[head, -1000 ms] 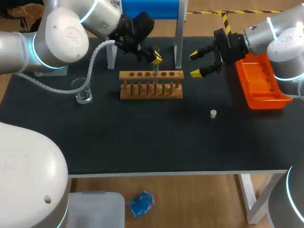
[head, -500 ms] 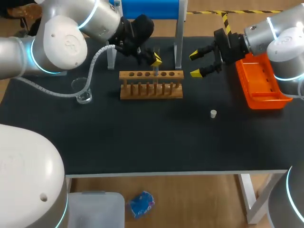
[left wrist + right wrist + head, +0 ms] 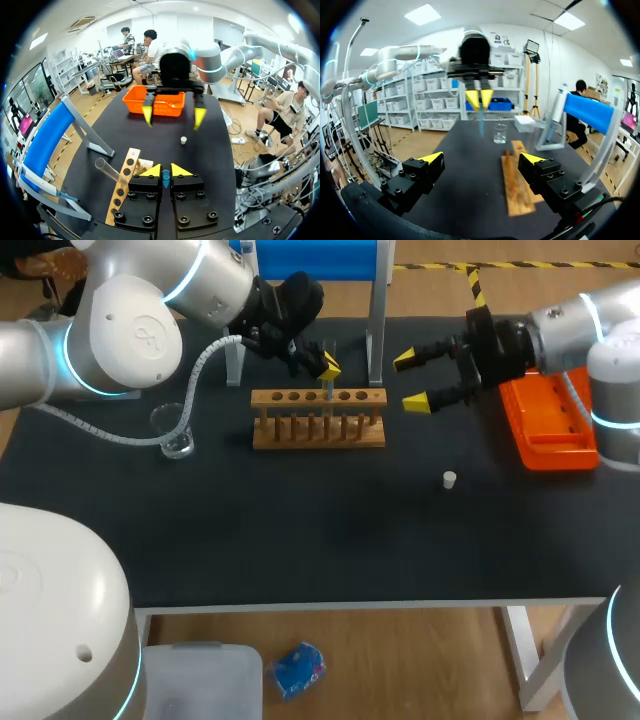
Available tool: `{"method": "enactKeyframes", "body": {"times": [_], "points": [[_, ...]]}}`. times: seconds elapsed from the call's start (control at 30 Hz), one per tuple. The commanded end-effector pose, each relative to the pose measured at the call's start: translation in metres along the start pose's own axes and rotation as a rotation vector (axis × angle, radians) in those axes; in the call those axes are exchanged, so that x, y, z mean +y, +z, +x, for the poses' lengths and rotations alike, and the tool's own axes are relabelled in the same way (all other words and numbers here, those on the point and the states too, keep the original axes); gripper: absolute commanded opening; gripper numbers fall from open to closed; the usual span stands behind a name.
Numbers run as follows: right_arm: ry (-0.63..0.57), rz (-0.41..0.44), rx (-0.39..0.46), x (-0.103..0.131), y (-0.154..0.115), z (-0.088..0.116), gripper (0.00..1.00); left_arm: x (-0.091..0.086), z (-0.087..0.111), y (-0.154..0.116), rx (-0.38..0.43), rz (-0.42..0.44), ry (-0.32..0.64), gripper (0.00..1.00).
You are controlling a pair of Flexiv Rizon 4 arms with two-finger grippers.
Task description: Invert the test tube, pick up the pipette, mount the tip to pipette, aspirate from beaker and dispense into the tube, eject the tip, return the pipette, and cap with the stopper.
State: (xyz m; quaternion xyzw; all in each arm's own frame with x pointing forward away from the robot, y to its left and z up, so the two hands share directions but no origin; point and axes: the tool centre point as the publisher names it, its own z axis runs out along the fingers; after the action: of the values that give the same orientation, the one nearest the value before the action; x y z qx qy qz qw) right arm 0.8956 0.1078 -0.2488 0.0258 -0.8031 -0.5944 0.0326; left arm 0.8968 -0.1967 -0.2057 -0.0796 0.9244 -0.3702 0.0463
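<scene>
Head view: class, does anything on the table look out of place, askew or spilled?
Nothing looks spilled or broken. The small white stopper lies loose on the black table, apart from the wooden rack, which sits square.

Left arm (image 3: pixel 130 330) and right arm (image 3: pixel 600 325): glossy white, cyan joint rings; ribbed white cable (image 3: pixel 193 375) on the left. Left claw (image 3: pixel 162 171), right claw (image 3: pixel 481 159): black, screw-studded, yellow-tipped.

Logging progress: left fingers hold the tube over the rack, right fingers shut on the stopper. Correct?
No: the right gripper is open and empty; the stopper lies on the table, per the head view. The left gripper holds a pipette tip.
</scene>
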Motion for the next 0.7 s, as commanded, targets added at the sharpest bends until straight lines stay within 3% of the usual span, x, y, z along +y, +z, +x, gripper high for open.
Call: {"method": "enactKeyframes", "body": {"times": [0.03,0.7], "points": [[-0.004,-0.043,0.0,0.001,0.019,0.013,1.0,-0.001,0.0,-0.001,0.001,-0.003,0.0,0.0],[-0.056,-0.207,0.097,0.022,0.085,0.002,1.0,-0.001,0.0,-0.001,0.001,-0.003,0.0,0.0]]}}
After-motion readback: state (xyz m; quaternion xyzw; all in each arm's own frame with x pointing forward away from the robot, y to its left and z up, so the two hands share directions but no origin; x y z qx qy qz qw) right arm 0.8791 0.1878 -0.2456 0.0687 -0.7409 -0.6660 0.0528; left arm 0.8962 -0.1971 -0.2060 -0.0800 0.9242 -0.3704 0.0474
